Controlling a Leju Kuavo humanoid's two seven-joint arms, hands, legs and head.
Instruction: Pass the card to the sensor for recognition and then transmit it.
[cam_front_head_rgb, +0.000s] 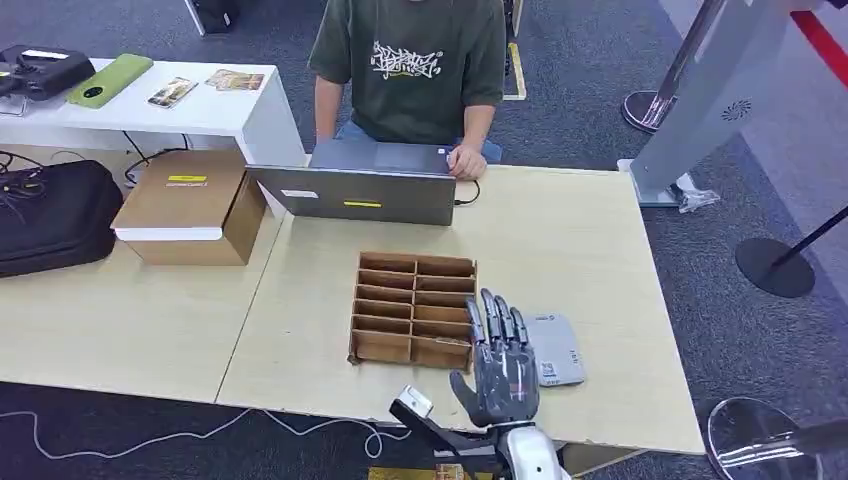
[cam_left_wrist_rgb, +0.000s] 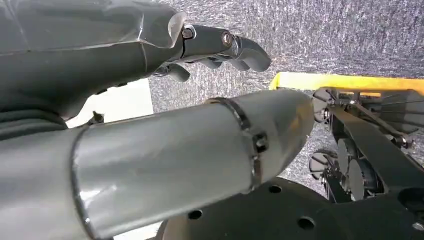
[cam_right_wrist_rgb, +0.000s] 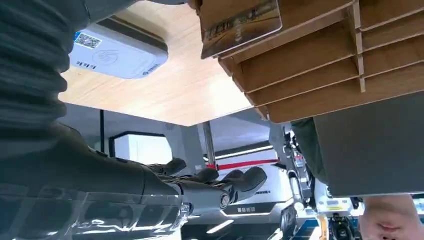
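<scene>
Hovering empty with fingers spread, the right hand (cam_front_head_rgb: 503, 362) sits between the card (cam_right_wrist_rgb: 241, 25) in the wooden divider tray (cam_front_head_rgb: 412, 308) and the grey sensor (cam_front_head_rgb: 554, 349).

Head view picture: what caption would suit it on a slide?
Robot's right hand hovers open over the table between a cardboard divider tray and a grey card sensor, a person at a laptop opposite.

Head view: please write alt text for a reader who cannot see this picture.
The robot's right hand, fingers spread, hovers over a wooden table between a brown divided organizer and a grey card sensor. Across the table, a person sits behind a grey laptop; a cardboard box is on the left.
</scene>
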